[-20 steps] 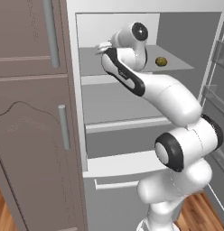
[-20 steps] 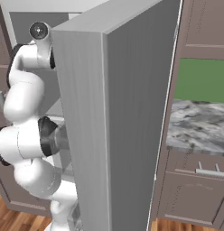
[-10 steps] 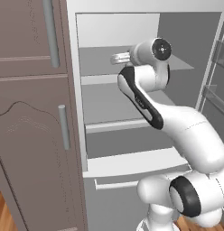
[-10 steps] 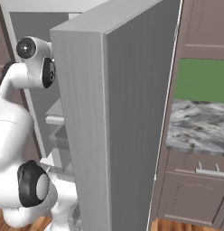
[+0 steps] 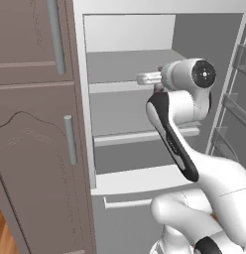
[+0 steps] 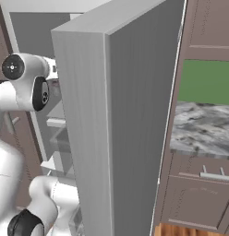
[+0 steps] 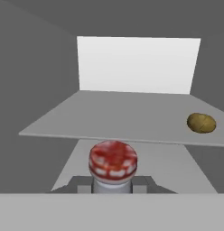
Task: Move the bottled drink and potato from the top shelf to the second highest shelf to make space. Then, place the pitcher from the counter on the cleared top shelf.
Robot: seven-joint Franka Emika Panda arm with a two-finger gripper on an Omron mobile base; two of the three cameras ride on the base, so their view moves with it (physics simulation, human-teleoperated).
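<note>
Left base view: the white arm rises from the lower right of the frame and bends up to the open fridge in the centre. Its wrist sits at the upper right, level with the front strip of the top shelf [image 5: 126, 64]. Below it lies the second highest shelf [image 5: 122, 111], with its white front strip at mid-frame. The claw itself sticks out to the left of the wrist here. Brown cabinet doors with grey handles take the left side.

Right base view: the grey fridge door stands edge-on down the centre. The arm's wrist shows at the upper left beside it. At the right of the frame, the marbled bench [image 6: 204, 131] lies over dark brown cabinets, with a green panel above.

Hand view: the bottled drink [image 7: 113, 166] stands at lower centre, seen end-on, its red-and-white label a blurred pattern with no readable writing. The claw [image 7: 112, 184] is closed around it, grey finger parts showing on both sides at its base. The bottle hangs just below the front edge of the top shelf. The potato [image 7: 201, 122] rests on that shelf at the right of the frame, well apart from the bottle.
</note>
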